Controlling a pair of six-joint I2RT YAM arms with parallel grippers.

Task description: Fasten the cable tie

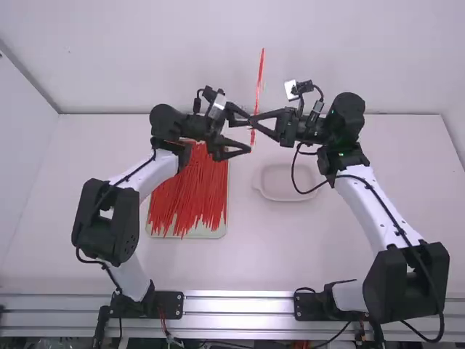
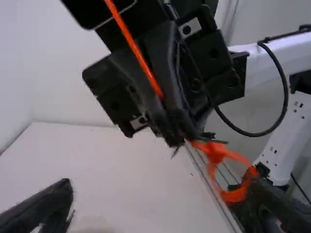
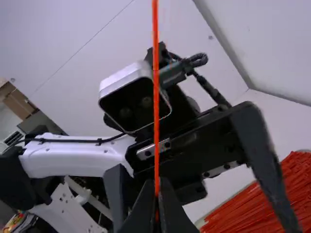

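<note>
Pinching the red cable tie [image 1: 259, 80] low down, right hand [image 3: 156, 209] clamped on it, upper middle of frame; tail [image 3: 155, 73] stands upright, likely kept clear for pulling; left hand [image 1: 245, 133] spread wide opposite, loop [image 2: 227, 177] by one finger [image 2: 277, 211], seemingly having just let go of the tie.

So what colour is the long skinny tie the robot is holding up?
Bright orange-red; the cable tie shows best in the right wrist view.

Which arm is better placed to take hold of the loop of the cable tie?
Probably the left. The left gripper is open, and the loop lies close beside it. The right gripper is shut on the cable tie and would have to release it.
</note>
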